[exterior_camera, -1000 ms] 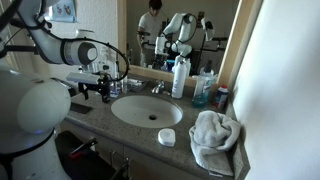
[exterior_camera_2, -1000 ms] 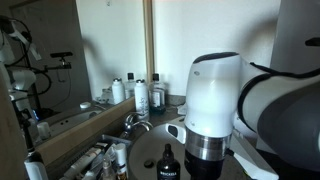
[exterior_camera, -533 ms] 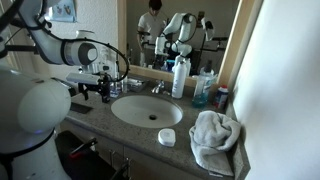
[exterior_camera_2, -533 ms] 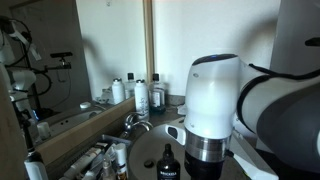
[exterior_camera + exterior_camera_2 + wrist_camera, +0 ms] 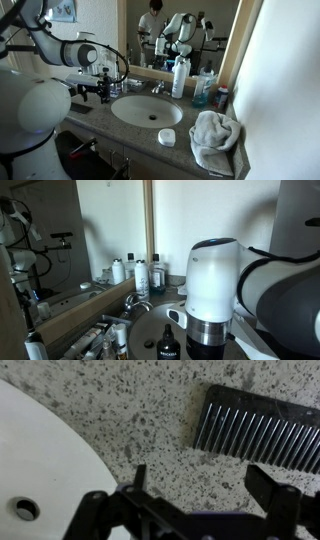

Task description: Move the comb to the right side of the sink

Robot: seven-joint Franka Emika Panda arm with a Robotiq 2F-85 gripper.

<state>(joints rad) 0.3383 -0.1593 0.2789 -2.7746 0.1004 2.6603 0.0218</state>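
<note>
— Black plastic, fine teeth: that is our comb (image 5: pixel 262 435), lying flat on the speckled stone counter (image 5: pixel 130 405), just ahead of the hand (image 5: pixel 200 478) and off toward one finger.

— And the hand itself?

— Spread wide, with nothing between the fingers (image 5: pixel 272 488). We hold it low over the counter, fingers pointing down, because a thing this thin can only be taken from straight above.

— Where is the sink from there?

— The white sink (image 5: pixel 40 460) curves away on the hand's other side, its rim close beside the opposite finger. The comb lies apart from it, wholly on the stone.

— So we carry nothing yet.

— Nothing. We judge this to be the approach. The comb sits off-centre to the hand, so we would shift over it and set the fingers across its narrow width before closing. Flat on hard stone, it could skid away or slip out of a shallow pinch.
</note>
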